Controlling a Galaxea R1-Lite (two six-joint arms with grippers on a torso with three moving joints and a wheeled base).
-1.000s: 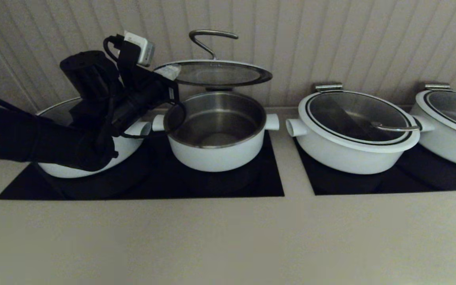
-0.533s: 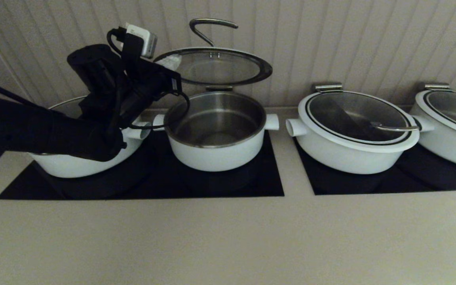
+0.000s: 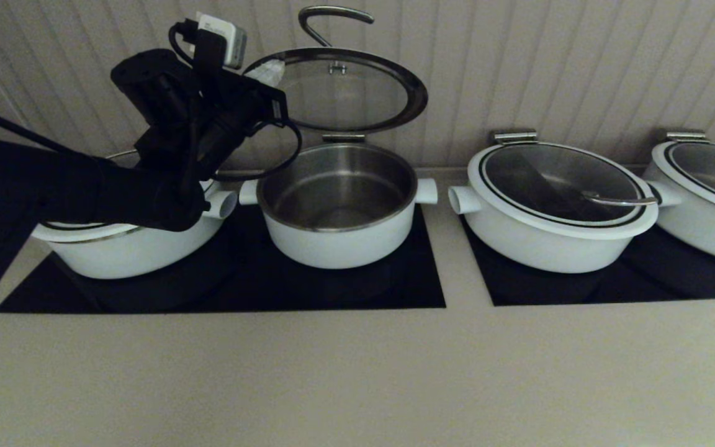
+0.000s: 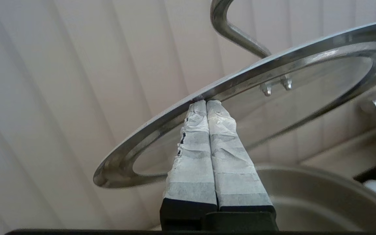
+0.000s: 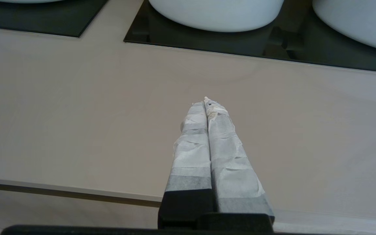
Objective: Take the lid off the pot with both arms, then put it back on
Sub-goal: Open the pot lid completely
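Note:
The lid (image 3: 339, 93) stands tilted up over the pot (image 3: 339, 211), raised on the left side, its underside facing me and its curved steel handle (image 3: 332, 15) on top. The pot is uncovered and its steel inside shows. My left gripper (image 3: 267, 73) is shut, and its white fingertips press up under the lid's left rim without clasping it. In the left wrist view the gripper (image 4: 206, 101) touches the lid's steel rim (image 4: 142, 130), with the pot (image 4: 305, 195) below. My right gripper (image 5: 207, 101) is shut and empty over the beige counter; it is out of the head view.
A wide white pot (image 3: 121, 248) sits under my left arm. Two wide lidded pots (image 3: 556, 205) (image 3: 711, 192) stand to the right. All rest on black cooktop panels (image 3: 332, 292). A ribbed wall stands close behind, and the beige counter (image 3: 357, 372) lies in front.
My left gripper has risen with its fingertips under the lid's rim. The lid has tipped up more steeply, and its handle has moved higher.

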